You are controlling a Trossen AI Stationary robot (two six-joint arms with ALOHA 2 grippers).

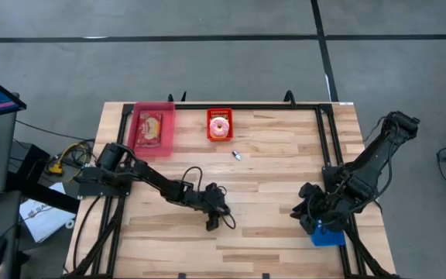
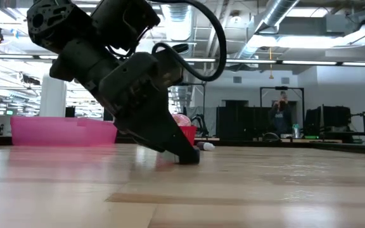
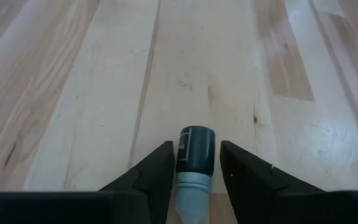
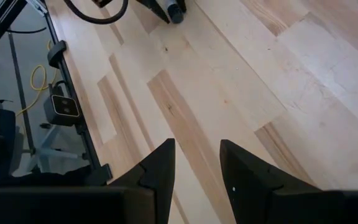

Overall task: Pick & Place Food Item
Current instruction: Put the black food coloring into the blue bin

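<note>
1. From above: left gripper (image 1: 217, 221) sits mid-table. The donut (image 1: 220, 126) is in the red basket (image 1: 210, 124) at the far edge, almost straight ahead of it. A wrapped pastry (image 1: 152, 126) lies in the pink bin (image 1: 138, 141) just left of the basket. The right gripper (image 1: 310, 215) is parked at the right side, well apart from both foods, so the left arm is nearer.
2. At table height: left gripper (image 2: 187, 157) has its tip on the wood. Donut (image 2: 181, 119) and basket (image 2: 187, 133) show behind it, pink bin (image 2: 62, 132) further off to the side.
3. Left wrist: left gripper (image 3: 195, 144) is part-open around a dark-capped tube (image 3: 195, 155) whose long axis runs along the fingers. Thin gaps show on both sides of the cap, so I'd say it isn't clamped. No food is held.
4. Right wrist: right gripper (image 4: 196, 142) is part-open and empty over bare wood.
5. My read: reach is rightward, slightly toward the front edge.
</note>
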